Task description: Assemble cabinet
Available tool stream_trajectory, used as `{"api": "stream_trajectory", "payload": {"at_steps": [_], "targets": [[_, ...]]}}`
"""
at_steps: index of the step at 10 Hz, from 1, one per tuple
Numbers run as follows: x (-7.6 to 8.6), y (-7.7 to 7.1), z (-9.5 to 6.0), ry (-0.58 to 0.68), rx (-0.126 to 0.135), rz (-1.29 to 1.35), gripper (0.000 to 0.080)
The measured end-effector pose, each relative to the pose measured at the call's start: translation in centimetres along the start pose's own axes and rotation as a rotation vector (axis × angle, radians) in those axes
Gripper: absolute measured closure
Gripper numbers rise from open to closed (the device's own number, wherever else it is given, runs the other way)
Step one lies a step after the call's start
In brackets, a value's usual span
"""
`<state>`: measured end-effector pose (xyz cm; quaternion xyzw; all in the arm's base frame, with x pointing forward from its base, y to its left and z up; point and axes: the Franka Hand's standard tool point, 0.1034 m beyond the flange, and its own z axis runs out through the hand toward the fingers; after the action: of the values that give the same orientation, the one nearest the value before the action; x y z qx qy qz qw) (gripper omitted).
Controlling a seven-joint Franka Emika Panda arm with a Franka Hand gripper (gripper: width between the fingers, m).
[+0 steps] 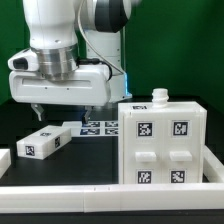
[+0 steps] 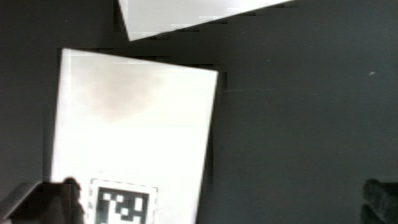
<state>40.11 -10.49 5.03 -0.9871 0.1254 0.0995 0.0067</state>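
White plastic forms the cabinet body (image 1: 165,150), a boxy block standing upright on the black counter (image 1: 90,170) toward four o'clock in the exterior view. Its facing side carries two black-and-white square tags along the upper edge, two plain raised squares below them and two more tags at the foot. A small white peg (image 1: 158,97) sticks up from its top.

Toward eight o'clock lies a flat panel (image 1: 45,141), a loose cabinet part resting flat on the counter, well apart from the body, with tags on it. Between the two and farther back, near the picture's centre, the marker board (image 1: 100,127) lies flat with its printed tags.

The arm enters the picture at twelve o'clock, and the pincer (image 1: 60,110) hangs over the flat panel without holding it.

In the wrist view the flat panel (image 2: 134,130) fills the middle, with its tag at the end nearest the pincer (image 2: 210,203). The two dark fingertips (image 2: 45,205) show at opposite edges of the picture, spread wide with nothing pinched between them. One fingertip overlaps the panel's long edge in the picture; the other stands well off to the panel's other side, over bare counter. Neither fingertip touches the panel or the counter.
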Motion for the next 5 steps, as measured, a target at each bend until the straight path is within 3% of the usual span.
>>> {"api": "stream_trajectory", "payload": {"at_steps": [3, 5], "targets": [[0.0, 0.1, 0.1, 0.001, -0.001, 0.004, 0.0003], [1.3, 1.7, -0.1, 0.050, -0.011, 0.039, 0.0003]]}}
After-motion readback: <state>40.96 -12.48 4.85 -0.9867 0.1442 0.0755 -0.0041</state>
